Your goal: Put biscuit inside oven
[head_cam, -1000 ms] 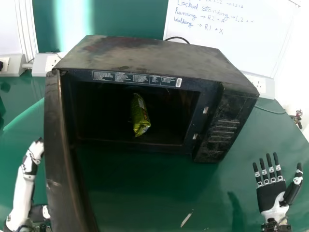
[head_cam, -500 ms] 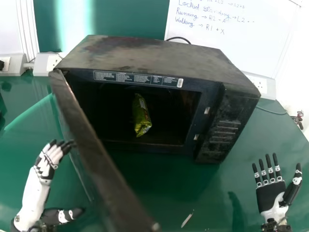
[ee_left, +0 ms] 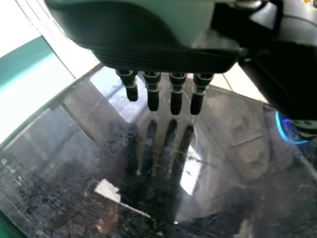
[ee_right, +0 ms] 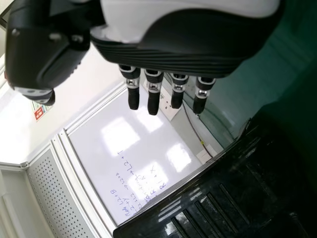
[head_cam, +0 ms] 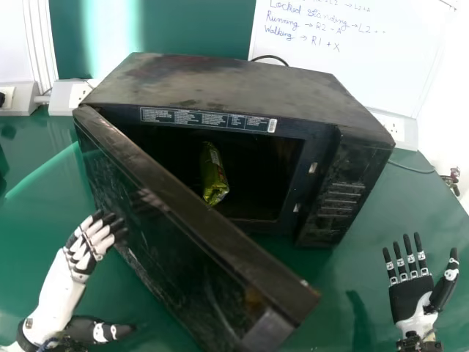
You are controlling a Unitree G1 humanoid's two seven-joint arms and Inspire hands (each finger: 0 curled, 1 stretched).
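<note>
The black oven (head_cam: 227,88) stands on the green table with its door (head_cam: 183,235) partly swung round, jutting toward the front. Inside the cavity lies the green biscuit packet (head_cam: 213,174), its lower end close behind the door's top edge. My left hand (head_cam: 86,246) is at the door's outer face, fingers straight; in the left wrist view the same hand (ee_left: 176,94) has its fingers pointing at the glossy door (ee_left: 223,163). Whether they touch it I cannot tell. My right hand (head_cam: 412,293) rests open, palm up, right of the oven, and its fingers (ee_right: 154,96) hang straight in the right wrist view.
A whiteboard (head_cam: 352,66) stands behind the oven, with socket boxes (head_cam: 396,130) at its foot and another (head_cam: 67,97) at the left. A cable (head_cam: 410,169) runs over the table's right side. A small pale strip lies near the front.
The oven door has swung from wide open toward the oven's front, now partly covering the opening. My left hand has moved right and forward with it. Packet and right hand have stayed put.
</note>
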